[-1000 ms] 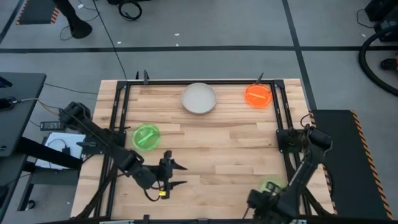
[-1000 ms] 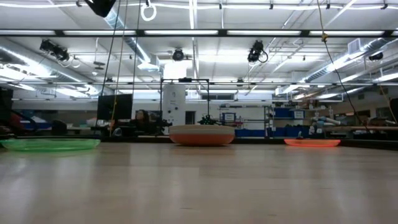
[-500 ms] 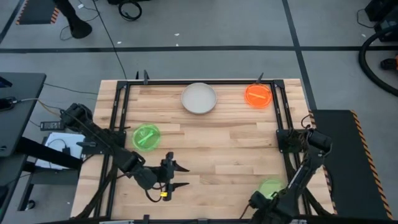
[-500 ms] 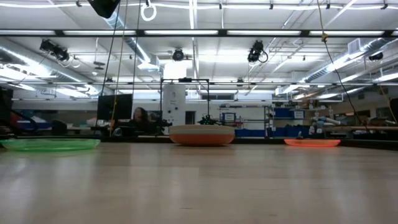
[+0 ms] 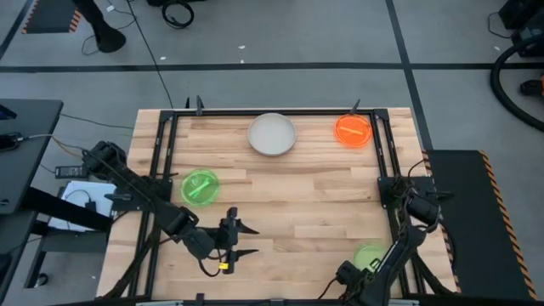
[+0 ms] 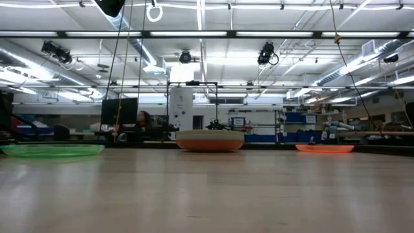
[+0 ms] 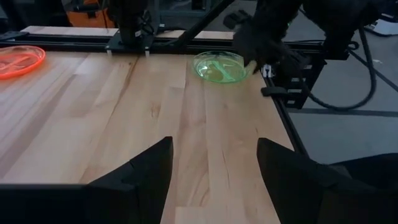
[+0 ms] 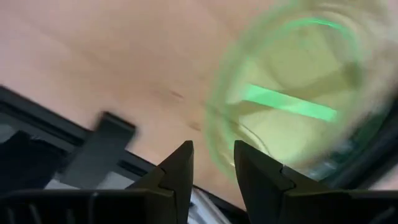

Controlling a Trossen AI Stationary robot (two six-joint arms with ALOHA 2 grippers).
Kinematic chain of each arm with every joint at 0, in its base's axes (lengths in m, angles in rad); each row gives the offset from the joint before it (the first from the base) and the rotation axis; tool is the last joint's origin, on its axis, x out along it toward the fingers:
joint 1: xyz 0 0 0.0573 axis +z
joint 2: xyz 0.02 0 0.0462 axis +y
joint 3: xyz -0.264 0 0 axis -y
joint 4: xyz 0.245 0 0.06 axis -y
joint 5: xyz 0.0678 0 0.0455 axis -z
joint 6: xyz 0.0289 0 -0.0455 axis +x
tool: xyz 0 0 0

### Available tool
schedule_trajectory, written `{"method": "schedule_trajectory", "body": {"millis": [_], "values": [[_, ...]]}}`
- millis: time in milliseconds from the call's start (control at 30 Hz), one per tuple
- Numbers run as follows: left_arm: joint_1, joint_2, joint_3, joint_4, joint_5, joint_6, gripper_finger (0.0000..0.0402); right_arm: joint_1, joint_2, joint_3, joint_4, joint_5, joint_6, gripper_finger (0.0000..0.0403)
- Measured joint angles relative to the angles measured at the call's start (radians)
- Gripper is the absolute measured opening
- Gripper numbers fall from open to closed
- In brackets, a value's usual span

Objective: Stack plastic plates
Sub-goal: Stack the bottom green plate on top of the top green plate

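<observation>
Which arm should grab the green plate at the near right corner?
Right. Its tool is already at that green plate, fingers slightly apart by the rim. The left tool sits open over bare wood near the table's middle front, far from that plate and closer to the other green plate.

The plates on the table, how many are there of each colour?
Green plates: 2, one on the left, one near the right claw.
Orange plates: 1.
Off-white plates: 1; from the low view a rust-red edge shows under it, so it may be a pile.
Total: 4 seen from above.
</observation>
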Motion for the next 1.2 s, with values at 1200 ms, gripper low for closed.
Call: {"method": "schedule_trajectory", "body": {"millis": [1200], "values": [[0.0, 0.0, 0.0, 0.009, 0.0, 0.04, 0.0238, -0.034, 0.069, -0.023, -0.038, -0.013, -0.107, 0.0012]]}}
